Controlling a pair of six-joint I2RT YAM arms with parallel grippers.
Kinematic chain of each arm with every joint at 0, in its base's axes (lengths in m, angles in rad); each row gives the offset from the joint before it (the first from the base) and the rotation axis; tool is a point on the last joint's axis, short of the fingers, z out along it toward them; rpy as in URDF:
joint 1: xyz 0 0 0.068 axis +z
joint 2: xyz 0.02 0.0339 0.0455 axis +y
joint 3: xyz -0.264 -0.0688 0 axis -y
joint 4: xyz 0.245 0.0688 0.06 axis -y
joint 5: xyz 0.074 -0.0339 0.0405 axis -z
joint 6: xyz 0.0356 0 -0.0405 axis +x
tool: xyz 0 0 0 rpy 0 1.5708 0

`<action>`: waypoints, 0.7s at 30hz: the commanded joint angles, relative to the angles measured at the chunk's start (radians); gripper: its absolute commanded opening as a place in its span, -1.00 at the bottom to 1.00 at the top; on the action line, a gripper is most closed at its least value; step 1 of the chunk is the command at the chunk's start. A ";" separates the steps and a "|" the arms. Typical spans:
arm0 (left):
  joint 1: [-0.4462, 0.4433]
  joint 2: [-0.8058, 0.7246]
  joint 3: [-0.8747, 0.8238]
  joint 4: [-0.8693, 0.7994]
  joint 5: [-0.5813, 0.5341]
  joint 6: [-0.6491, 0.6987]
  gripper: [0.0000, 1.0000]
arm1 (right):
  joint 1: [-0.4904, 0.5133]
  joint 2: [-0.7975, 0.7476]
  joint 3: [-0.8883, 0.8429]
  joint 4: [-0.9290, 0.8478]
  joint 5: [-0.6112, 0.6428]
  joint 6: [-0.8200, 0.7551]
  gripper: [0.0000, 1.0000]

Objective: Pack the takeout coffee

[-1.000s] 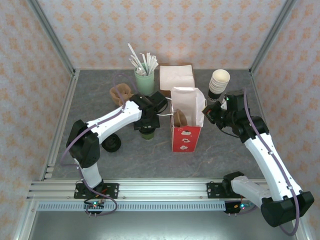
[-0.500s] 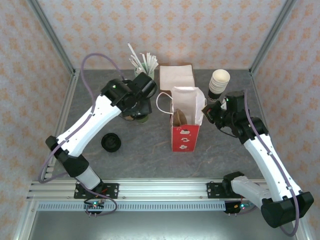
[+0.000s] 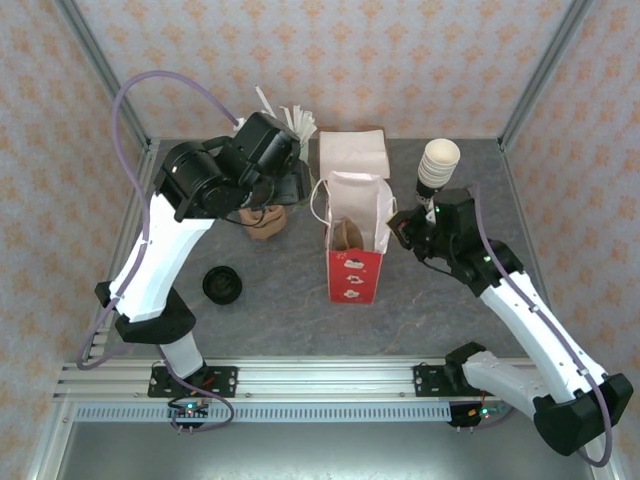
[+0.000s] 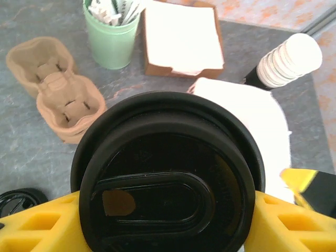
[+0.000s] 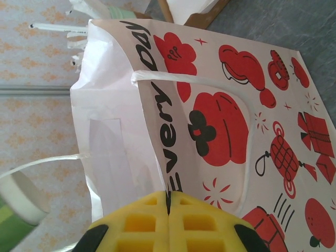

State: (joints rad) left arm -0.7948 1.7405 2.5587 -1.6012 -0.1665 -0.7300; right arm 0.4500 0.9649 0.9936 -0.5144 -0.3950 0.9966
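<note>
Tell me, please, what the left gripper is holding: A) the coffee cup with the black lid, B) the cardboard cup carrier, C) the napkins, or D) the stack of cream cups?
A: the left wrist view shows the coffee cup, black lid up, between the yellow fingers of the left gripper.

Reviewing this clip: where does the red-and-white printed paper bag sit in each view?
Top external: the red-and-white printed paper bag stands mid-table, between the arms.
Left wrist: its white open top, right of centre, behind the black-lidded coffee cup.
Right wrist: its printed side, centre and right, edge pinched by the right tool.
Shared landmark: brown tray of white napkins, behind the bag.
</note>
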 commanded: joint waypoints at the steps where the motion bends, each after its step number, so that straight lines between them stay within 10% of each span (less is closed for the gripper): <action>1: -0.010 0.013 0.058 -0.191 -0.039 0.029 0.27 | 0.041 0.005 -0.006 0.061 0.072 0.038 -1.00; 21: -0.054 -0.066 0.078 -0.061 -0.062 0.077 0.26 | 0.155 0.067 -0.008 0.118 0.163 0.070 -1.00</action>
State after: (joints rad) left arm -0.8444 1.7164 2.6064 -1.6215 -0.1699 -0.6777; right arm 0.5961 1.0275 0.9928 -0.4191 -0.2714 1.0557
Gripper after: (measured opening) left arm 0.631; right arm 0.054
